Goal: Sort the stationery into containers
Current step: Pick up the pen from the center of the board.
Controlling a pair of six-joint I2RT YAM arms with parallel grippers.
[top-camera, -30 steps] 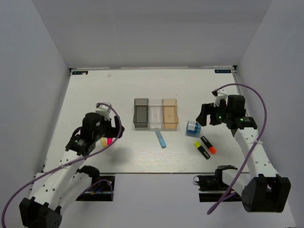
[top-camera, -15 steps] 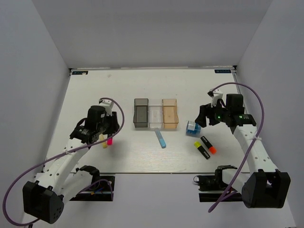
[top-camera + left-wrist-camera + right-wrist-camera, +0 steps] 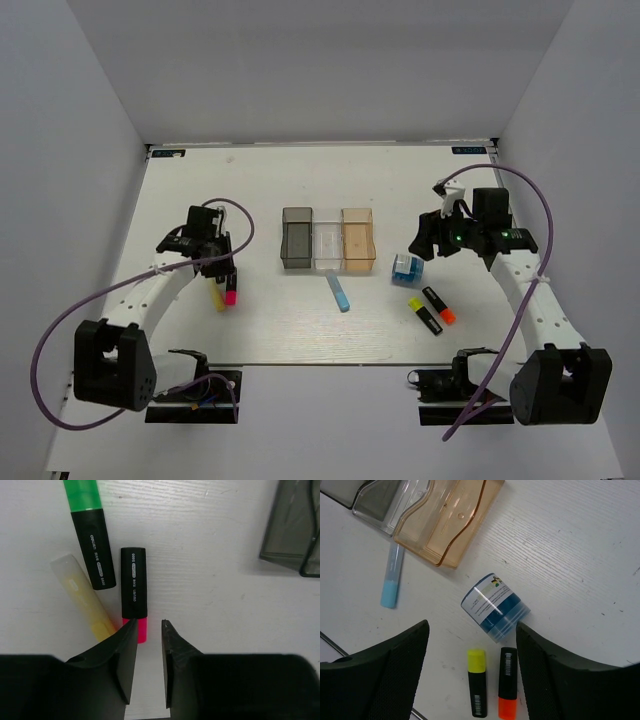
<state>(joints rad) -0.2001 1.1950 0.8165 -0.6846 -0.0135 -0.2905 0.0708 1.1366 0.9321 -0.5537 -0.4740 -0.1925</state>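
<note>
From overhead I see the left gripper low over a cluster at the table's left: a pink highlighter and a pale yellow stick. The dark grey bin, clear bin and orange bin sit mid-table in a row, with a light blue stick just in front of them. The right gripper hangs by the blue block; a yellow highlighter and an orange highlighter lie nearer me.

On my left wrist view the jaws are nearly together, with only a narrow slit of bare table between them. The pink end sits at the left fingertip, and a green highlighter lies beyond.

On my right wrist view the jaws are spread wide and hold nothing. The blue block lies just beyond the gap.
</note>
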